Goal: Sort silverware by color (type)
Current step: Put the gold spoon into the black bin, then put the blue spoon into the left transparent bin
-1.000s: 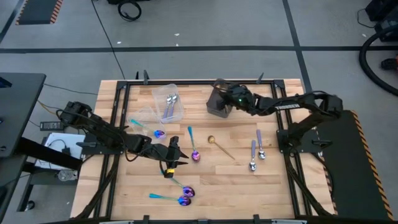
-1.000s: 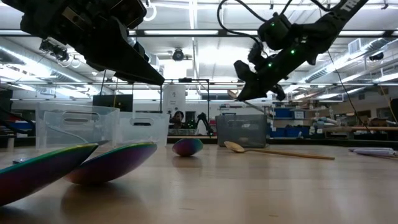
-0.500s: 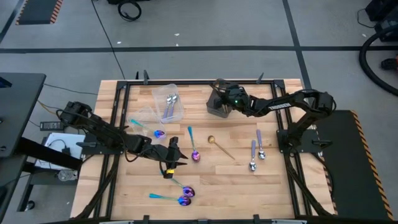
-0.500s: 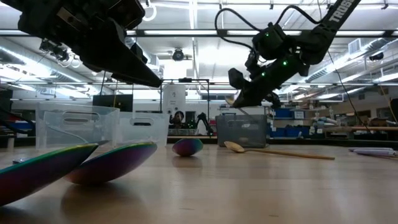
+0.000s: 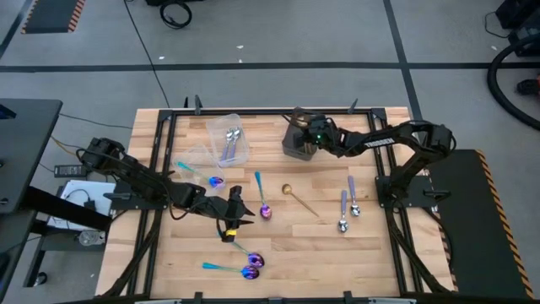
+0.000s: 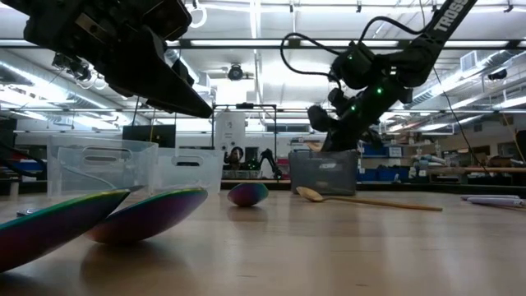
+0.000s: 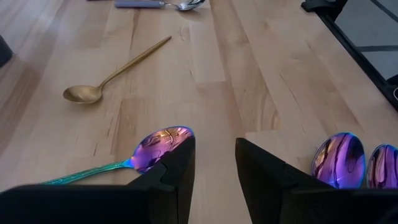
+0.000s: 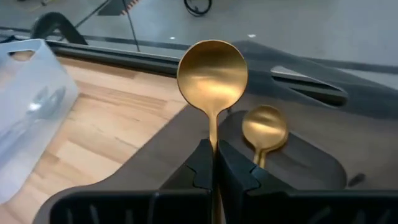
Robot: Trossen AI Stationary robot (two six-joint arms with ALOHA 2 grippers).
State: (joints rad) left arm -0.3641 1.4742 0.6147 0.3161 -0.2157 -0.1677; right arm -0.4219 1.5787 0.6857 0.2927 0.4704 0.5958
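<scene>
My right gripper (image 8: 214, 149) is shut on a gold spoon (image 8: 212, 71) above the dark grey box (image 5: 292, 152) at the table's far middle. A second gold spoon (image 8: 264, 127) lies inside the box. My left gripper (image 7: 214, 155) hovers open over the table's left middle, beside an iridescent spoon (image 7: 163, 140), touching nothing. On the bare wood lie another gold spoon (image 5: 297, 198), two lilac-handled silver spoons (image 5: 347, 205), an iridescent spoon (image 5: 217, 181) and two more iridescent spoons (image 5: 251, 265). My right gripper pinches the gold spoon's handle (image 8: 212, 138) just behind the bowl between its two fingers. The bowl sticks out past the fingertips, over the box's inside, clear of the spoon lying there. The rest of the handle is hidden between and under the fingers.
A clear plastic tub (image 5: 229, 139) with silver spoons stands at the far left of the box, with a smaller clear tub (image 5: 199, 155) beside it. Black rails (image 5: 384, 211) frame the wooden table. Bare wood lies near the front right.
My right gripper, still shut on the gold spoon, has sunk toward the dark box and drifted a little toward the table's left, rolling slightly. The spoon has come down with it to just over the box's rim.
</scene>
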